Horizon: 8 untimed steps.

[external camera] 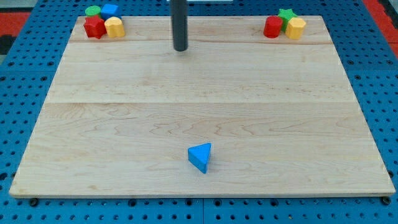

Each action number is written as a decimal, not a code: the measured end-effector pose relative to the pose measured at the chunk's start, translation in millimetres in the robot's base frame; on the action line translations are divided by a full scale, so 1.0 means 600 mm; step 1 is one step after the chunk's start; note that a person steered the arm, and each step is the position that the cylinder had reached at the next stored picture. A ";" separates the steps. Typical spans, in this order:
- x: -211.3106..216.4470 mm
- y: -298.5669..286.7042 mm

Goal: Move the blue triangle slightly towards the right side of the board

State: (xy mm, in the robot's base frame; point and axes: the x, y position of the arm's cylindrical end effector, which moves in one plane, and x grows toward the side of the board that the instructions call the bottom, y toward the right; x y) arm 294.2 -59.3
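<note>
Nearest the view's bottom edge of the bench (93,124), a little to the right of its middle line, the blue triangle (200,157) lies flat on the pale wood, alone, with bare board on every side of it. It sits well apart from all the other blocks and from the rod. Farther up, near the view's top edge and slightly left of centre, the dark rod comes straight down from above, and my tip (180,49) rests at the board surface, far from the blue triangle and almost directly above it in the view, a touch to the left. There is no gripper on this arm, so there is no opening or closing to tell of; the rod touches no block. At the far top-left corner of the bench four blocks crowd together: a red block (94,27) and a yellow block (114,27) in front, touching, with a green block (92,10) and a blue block (110,9) just behind them. At the far top-right corner a red cylinder (272,27) stands just beside a yellow hexagon-like block (296,28), with a green star (286,14) behind and between them.
</note>
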 end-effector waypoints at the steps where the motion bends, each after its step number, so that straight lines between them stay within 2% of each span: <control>1: 0.021 -0.050; 2: 0.103 -0.096; 3: 0.214 -0.092; 4: 0.349 -0.019; 5: 0.462 0.006; 6: 0.510 0.037; 8: 0.460 0.023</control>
State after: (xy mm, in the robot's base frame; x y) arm 570.2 -45.8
